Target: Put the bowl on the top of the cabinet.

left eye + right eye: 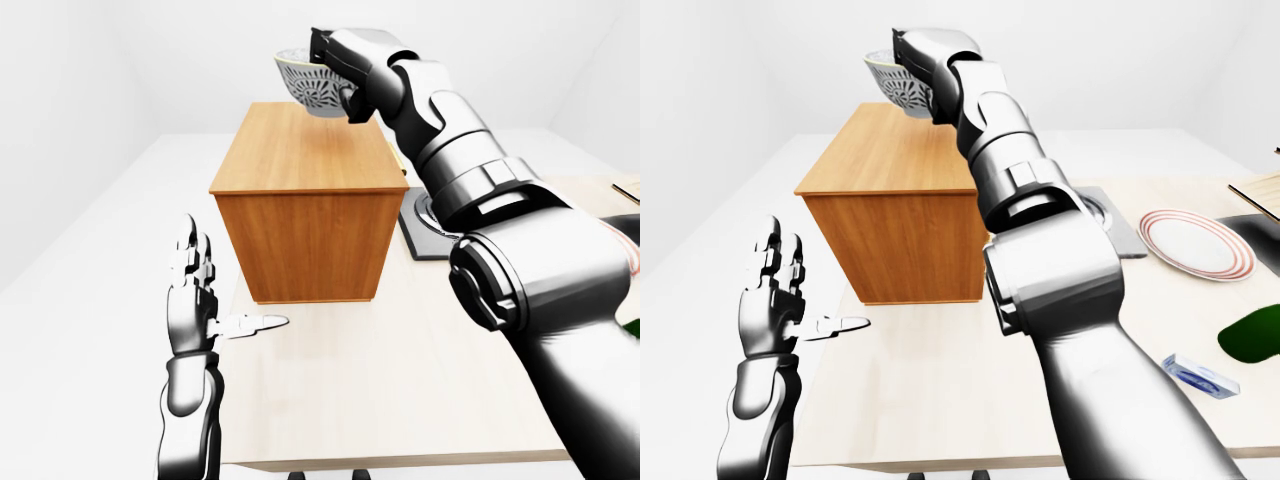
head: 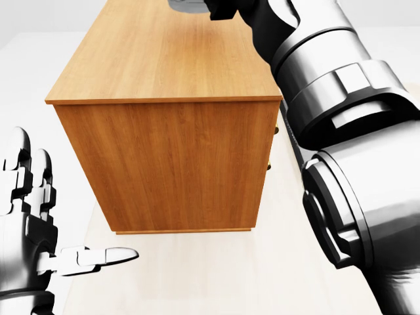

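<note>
Right hand point(image 1: 340, 62) grips bowl point(image 1: 303, 82) above cabinet point(image 1: 300, 150); left hand point(image 1: 195, 290) spread open

No readable text anywhere

The bowl point(image 1: 303, 83) gripped in the right hand point(image 1: 340, 62) carries only a dark pattern, no letters; the cabinet point(image 1: 305, 190) beneath that hand shows plain wood grain without label, brand or number.

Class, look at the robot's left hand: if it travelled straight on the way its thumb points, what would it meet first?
Probably nothing: the left hand is open, its thumb pointing toward the view's right, passing below the cabinet over bare table. Depth is uncertain.
</note>
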